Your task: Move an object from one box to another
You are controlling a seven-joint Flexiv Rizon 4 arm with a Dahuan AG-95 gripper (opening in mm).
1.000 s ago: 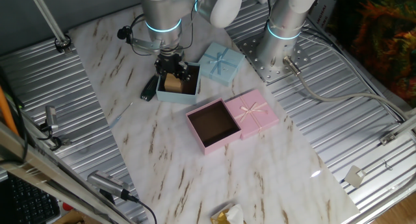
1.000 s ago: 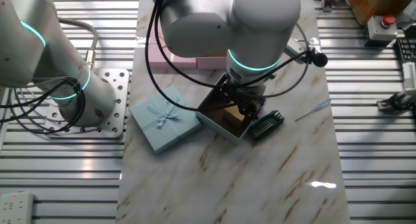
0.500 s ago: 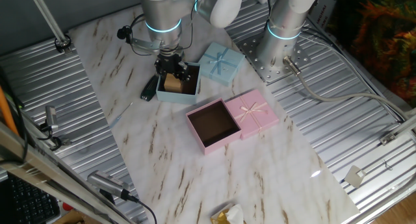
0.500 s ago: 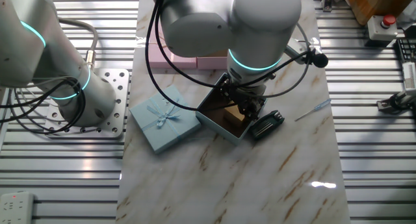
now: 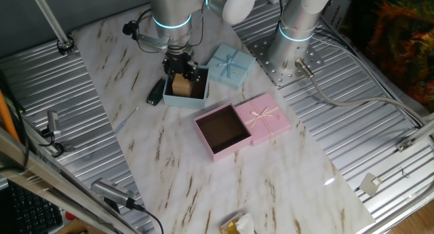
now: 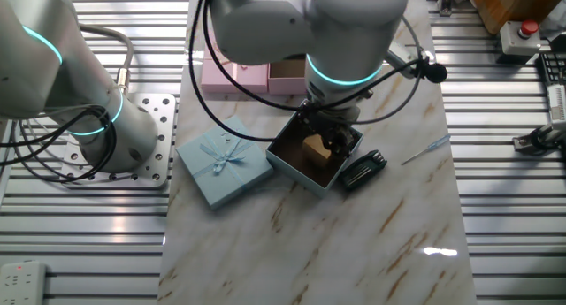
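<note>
The small tan block point(image 5: 181, 87) is in the light-blue box point(image 5: 178, 102) at the back of the marble board. My gripper point(image 5: 180, 75) stands straight over it, its fingertips shut on the block's top, and the block is still within the box walls. In the other fixed view the block point(image 6: 312, 148) shows bright beside the dark fingers point(image 6: 336, 142), inside the blue box point(image 6: 296, 174). The pink box point(image 5: 224, 151) with a dark brown inside lies open and empty near the board's middle; it also shows behind the arm in the other fixed view point(image 6: 285, 86).
The blue bowed lid point(image 5: 230, 66) lies right of the blue box. The pink bowed lid point(image 5: 266, 119) touches the pink box. A black object point(image 5: 156, 93) lies left of the blue box. A yellowish wrapper point(image 5: 237, 225) sits at the front edge. A second arm's base point(image 5: 295, 30) stands back right.
The gripper and wrist have risen a little from low in the blue box. The block now shows brighter and more exposed in the other fixed view.
</note>
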